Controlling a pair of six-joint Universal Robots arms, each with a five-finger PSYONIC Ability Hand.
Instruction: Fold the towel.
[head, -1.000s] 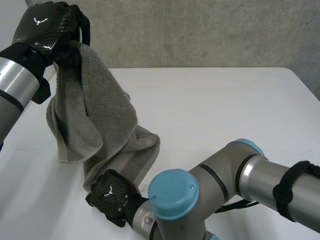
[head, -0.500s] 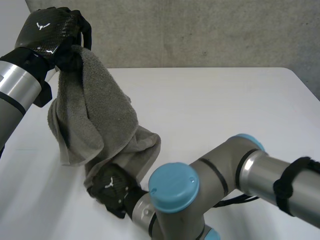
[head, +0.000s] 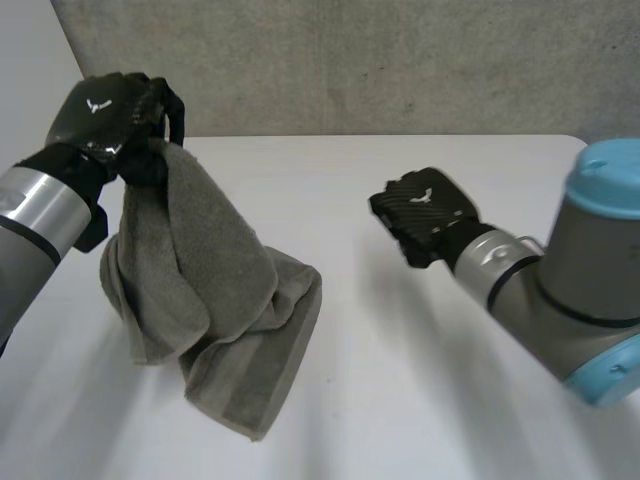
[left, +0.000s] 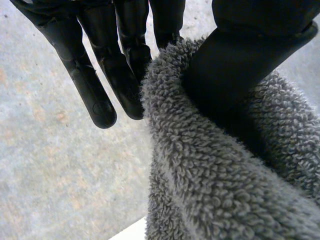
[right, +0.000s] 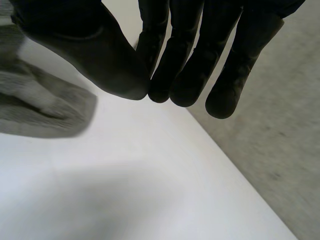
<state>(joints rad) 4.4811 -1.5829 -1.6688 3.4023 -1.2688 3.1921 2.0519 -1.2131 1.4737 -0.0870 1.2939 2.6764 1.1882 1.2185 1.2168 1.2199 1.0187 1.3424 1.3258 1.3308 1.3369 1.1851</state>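
1. Left arm (head: 35, 215): comes in from the left, raised above the surface (head: 430, 400).
2. Left hand (head: 108, 112): grasping the towel (head: 215, 300). In the left wrist view the thumb (left: 235, 70) presses the terry cloth (left: 215, 190) against the fingers (left: 125, 75), which run straight down beside it. The pinch is at the towel's upper end; whether that is a corner or an edge, I cannot tell.
3. Towel, count: one. Grey, thick pile. It hangs from the left hand in loose vertical folds on the left half of the surface. Its lower end looks to rest on the white top.
4. Surface: white, with a grey concrete wall (head: 400, 60) behind its far edge.
5. Right hand (head: 425, 212): well apart from the towel, right of centre, held above the surface with its back to the head camera. In the right wrist view the hand (right: 200, 55) is released: fingers (right: 227, 85) straight and side by side, thumb (right: 100, 60) tip close against the nearest finger, nothing between them. A bunched part of the towel (right: 45, 107) lies on the surface (right: 150, 190) beyond the thumb.
6. Right arm (head: 590, 280): enters from the right, light-blue cap uppermost.
7. Hands, count: two.
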